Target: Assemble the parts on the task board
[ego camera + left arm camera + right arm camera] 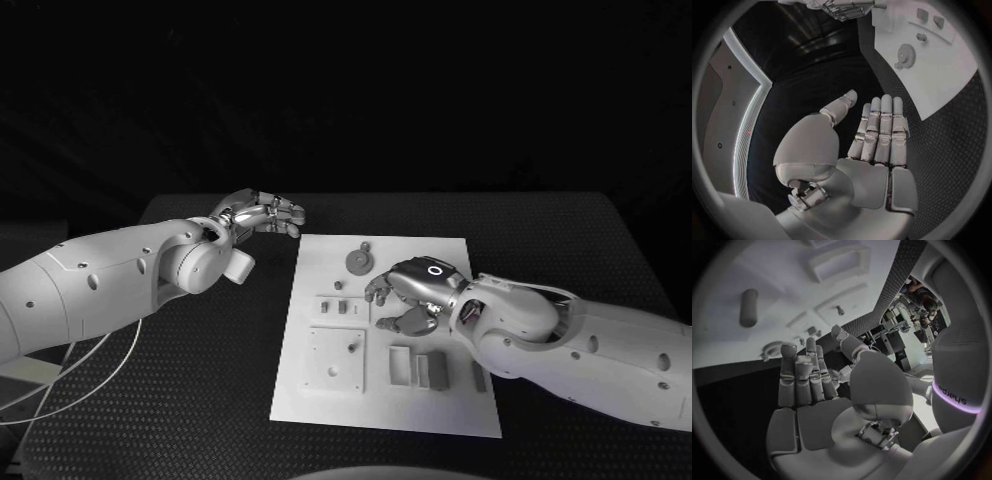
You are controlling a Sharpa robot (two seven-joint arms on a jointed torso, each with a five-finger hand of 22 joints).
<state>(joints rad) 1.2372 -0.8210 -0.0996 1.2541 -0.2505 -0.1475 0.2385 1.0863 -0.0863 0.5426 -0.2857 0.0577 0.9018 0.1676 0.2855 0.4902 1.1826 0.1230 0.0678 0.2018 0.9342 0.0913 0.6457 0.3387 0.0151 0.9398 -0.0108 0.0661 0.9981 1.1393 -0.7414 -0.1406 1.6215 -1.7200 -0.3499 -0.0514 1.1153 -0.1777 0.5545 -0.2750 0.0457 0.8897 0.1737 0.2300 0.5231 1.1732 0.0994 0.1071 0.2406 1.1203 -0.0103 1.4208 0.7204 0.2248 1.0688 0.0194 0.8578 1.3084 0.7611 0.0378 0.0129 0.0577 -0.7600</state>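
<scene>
The white task board (325,400) lies in the middle of the black table. A grey gear (358,262) sits near its far edge, small grey blocks (335,310) lie below it, and a square plate (335,360) and upright rectangular pieces (418,368) lie nearer me. My right hand (411,297) hovers over the board's middle, fingers apart and pointing at the blocks, with nothing in it; its bare palm (817,415) faces the board (729,275). My left hand (263,214) hangs over the table beyond the board's far left corner, its fingers (879,130) straight and holding nothing.
A dark cylindrical peg (748,307) lies on the board near a rectangular recess (839,262). Black textured table (188,400) surrounds the board on all sides. A white cable (87,375) loops under my left arm at the table's left edge.
</scene>
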